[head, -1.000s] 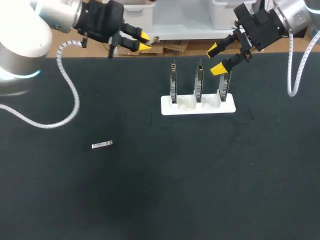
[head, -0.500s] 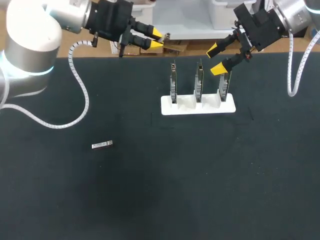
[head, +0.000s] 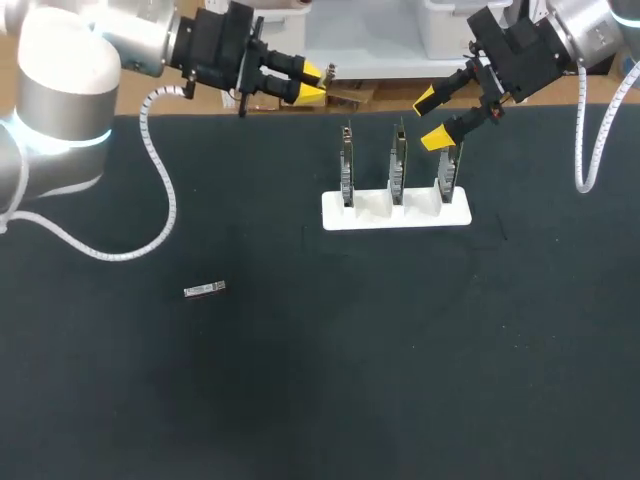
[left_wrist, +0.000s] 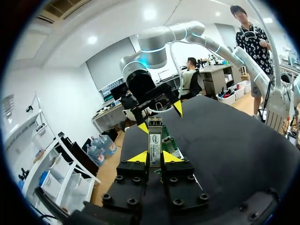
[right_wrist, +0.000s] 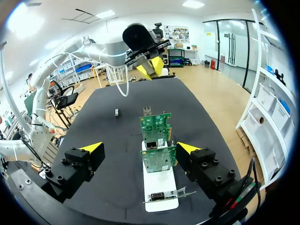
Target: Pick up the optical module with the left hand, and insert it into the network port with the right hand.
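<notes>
A silver optical module sticks out from between the yellow tips of my left gripper, which is shut on it. From above, that gripper hangs over the table's far edge, left of the white stand. The stand holds three upright green network cards. My right gripper stands open above the rightmost card, with nothing between its fingers. In the right wrist view the gripper straddles the nearest card, apart from it, and its port faces upward.
A second small silver module lies flat on the black table, well left of and nearer than the stand. It also shows past the cards in the right wrist view as a small module.
My left arm has carried the module to the right along the table's far edge, toward the stand. The right arm has kept still.
</notes>
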`<state>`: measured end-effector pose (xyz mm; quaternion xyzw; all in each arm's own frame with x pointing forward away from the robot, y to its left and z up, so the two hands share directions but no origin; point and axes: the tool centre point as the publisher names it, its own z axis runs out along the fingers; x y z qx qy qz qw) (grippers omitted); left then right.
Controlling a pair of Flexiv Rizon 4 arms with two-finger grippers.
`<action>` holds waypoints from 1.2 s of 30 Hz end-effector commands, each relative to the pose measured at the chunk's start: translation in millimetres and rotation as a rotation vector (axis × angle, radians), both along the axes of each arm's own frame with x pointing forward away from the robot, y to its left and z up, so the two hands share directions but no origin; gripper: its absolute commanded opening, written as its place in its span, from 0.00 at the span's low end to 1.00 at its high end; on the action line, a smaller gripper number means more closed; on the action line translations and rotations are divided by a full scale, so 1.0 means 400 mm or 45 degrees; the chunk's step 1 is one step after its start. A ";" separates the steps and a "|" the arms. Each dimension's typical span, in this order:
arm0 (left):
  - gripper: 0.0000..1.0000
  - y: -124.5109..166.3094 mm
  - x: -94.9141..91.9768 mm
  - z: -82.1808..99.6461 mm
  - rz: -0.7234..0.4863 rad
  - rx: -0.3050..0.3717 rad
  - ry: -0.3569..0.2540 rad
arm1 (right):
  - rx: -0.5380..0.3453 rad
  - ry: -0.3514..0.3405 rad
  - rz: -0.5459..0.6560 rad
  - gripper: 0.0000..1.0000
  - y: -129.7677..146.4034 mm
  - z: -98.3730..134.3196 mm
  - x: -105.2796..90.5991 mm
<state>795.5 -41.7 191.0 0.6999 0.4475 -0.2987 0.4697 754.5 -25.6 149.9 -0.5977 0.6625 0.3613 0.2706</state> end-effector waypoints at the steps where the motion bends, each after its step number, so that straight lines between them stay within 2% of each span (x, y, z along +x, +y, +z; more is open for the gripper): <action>1: 0.00 -0.013 0.021 0.015 -0.071 0.033 -0.011 | -0.001 -0.002 -0.004 1.00 0.001 0.001 -0.003; 19: 0.00 -0.013 0.021 0.015 -0.071 0.033 -0.011 | -0.001 -0.002 -0.004 1.00 0.001 0.001 -0.003; 24: 0.00 -0.071 0.024 0.028 -0.133 -0.024 -0.033 | -0.001 -0.002 -0.004 1.00 0.001 0.001 -0.003; 27: 0.00 -0.085 0.016 0.023 -0.163 -0.107 -0.041 | -0.001 -0.002 -0.004 1.00 0.001 0.001 -0.003; 36: 0.00 -0.119 -0.034 0.027 -0.203 -0.190 -0.046 | -0.001 -0.002 -0.004 1.00 0.001 0.001 -0.003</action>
